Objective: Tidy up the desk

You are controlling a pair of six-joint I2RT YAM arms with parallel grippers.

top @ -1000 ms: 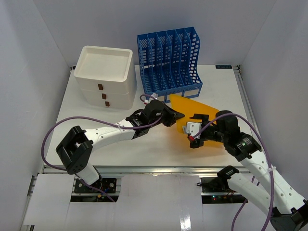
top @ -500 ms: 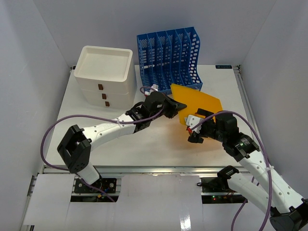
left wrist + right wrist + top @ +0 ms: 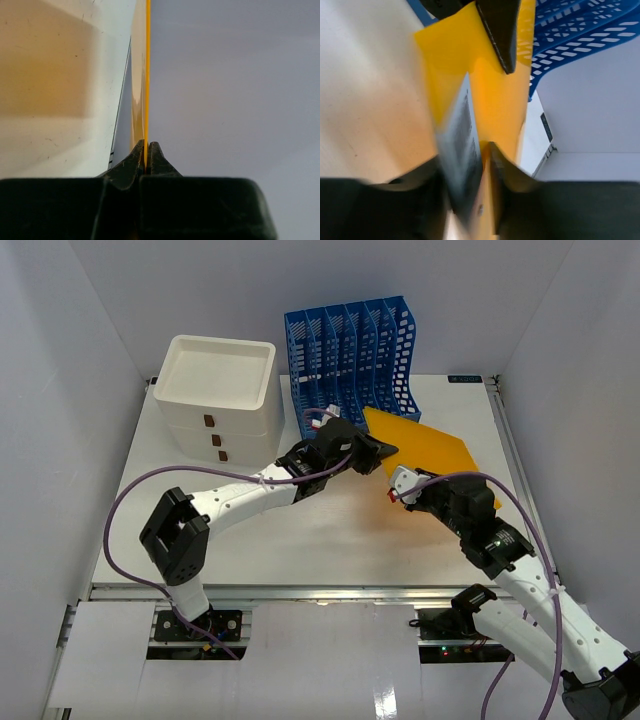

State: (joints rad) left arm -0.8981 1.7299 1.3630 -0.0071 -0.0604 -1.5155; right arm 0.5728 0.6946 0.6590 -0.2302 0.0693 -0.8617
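A yellow folder (image 3: 432, 454) stands tilted above the desk (image 3: 200, 515), just in front of the blue file rack (image 3: 350, 360). My left gripper (image 3: 385, 452) is shut on the folder's left edge; in the left wrist view the thin yellow edge (image 3: 147, 75) runs straight out from between the closed tips of that gripper (image 3: 146, 150). My right gripper (image 3: 405, 486) is closing on the folder's near corner. The blurred right wrist view shows the right gripper (image 3: 482, 150) still partly open around the yellow sheet (image 3: 495, 95) and a white printed paper (image 3: 462, 125) inside it.
A white drawer unit (image 3: 218, 400) with a tray top stands at the back left. The blue rack's slotted dividers (image 3: 580, 30) sit close behind the folder. The desk's metal rail (image 3: 505, 440) runs along the right side, next to the wall.
The left gripper carried the folder up and back towards the blue rack. The right gripper, wide open before, followed and is closing on the folder's near corner.
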